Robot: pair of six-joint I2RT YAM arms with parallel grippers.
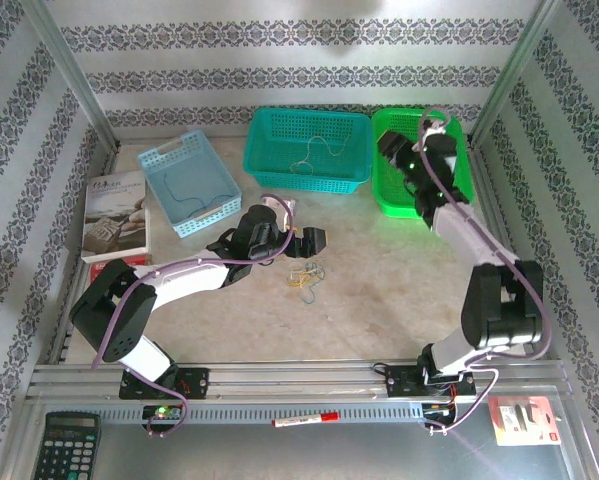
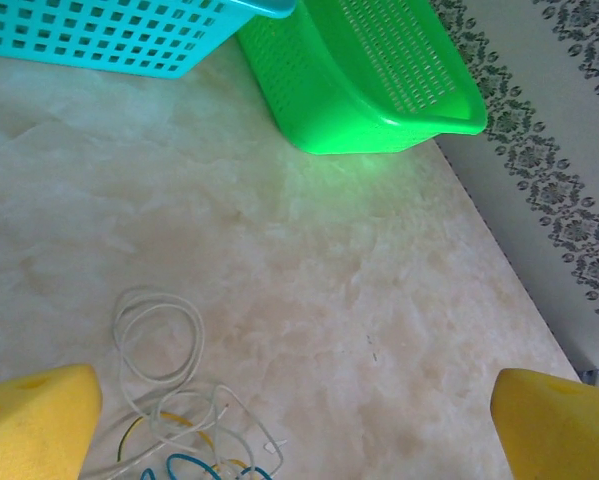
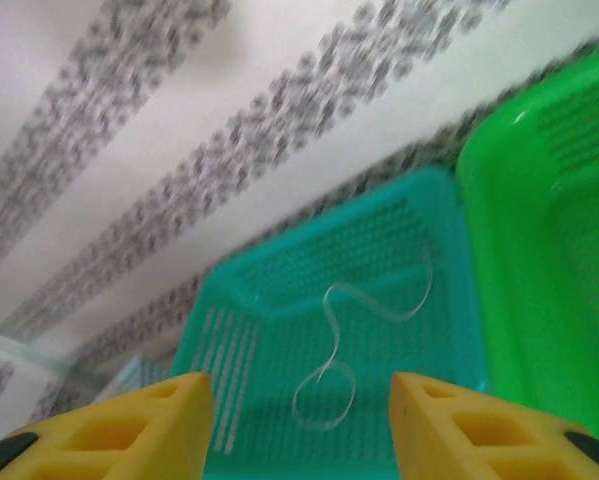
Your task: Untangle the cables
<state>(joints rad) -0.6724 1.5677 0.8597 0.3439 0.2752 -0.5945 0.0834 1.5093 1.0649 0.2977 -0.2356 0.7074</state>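
My left jaws stand wide apart and hold nothing, low over the counter (image 1: 379, 300) in front of the teal basket (image 1: 307, 122). In the left wrist view their yellow pads (image 2: 34, 420) sit at the two lower corners. The clump of cables (image 2: 179, 430) lies on the counter between them, close to the left-hand pad. I cannot tell whether that pad touches it. The clump is thin loops of white, yellow and blue wire, and it is well apart from the teal basket's front wall.

My right jaws hang above the green basket (image 1: 449, 185), which stands just beside the teal basket on its right. They are partly apart, with nothing between them and nothing touching them. Past their yellow fingers (image 3: 109, 430), a single white cable (image 3: 333, 335) lies curled inside the teal basket. A thin dark strand (image 1: 184, 195) lies in the pale blue basket (image 1: 169, 155), to the left of the teal basket.
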